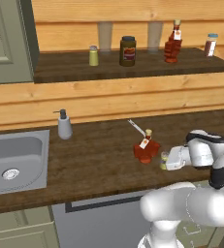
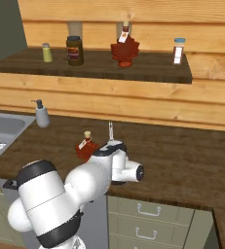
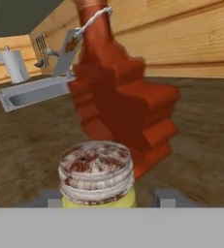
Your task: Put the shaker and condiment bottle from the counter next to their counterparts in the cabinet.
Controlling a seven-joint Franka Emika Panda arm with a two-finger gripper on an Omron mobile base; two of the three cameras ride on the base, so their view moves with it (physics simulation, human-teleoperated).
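Gripper [image 3: 105,199] low over the counter [image 1: 94,160], fingertips [image 3: 166,197] flanking the yellow-green shaker [image 3: 97,175], contact not discernible; shaker stands near the front edge, just right of the red condiment bottle [image 1: 146,147], twins on the cabinet [image 1: 133,68] floor

No text can be read; the condiment bottle [image 1: 146,149] label (white, small) has a reddish mark.

My own hand hides a small part of the shaker [image 1: 164,158] from the left, the hand view's bottom edge cuts off its body, and my arm covers it from the right.
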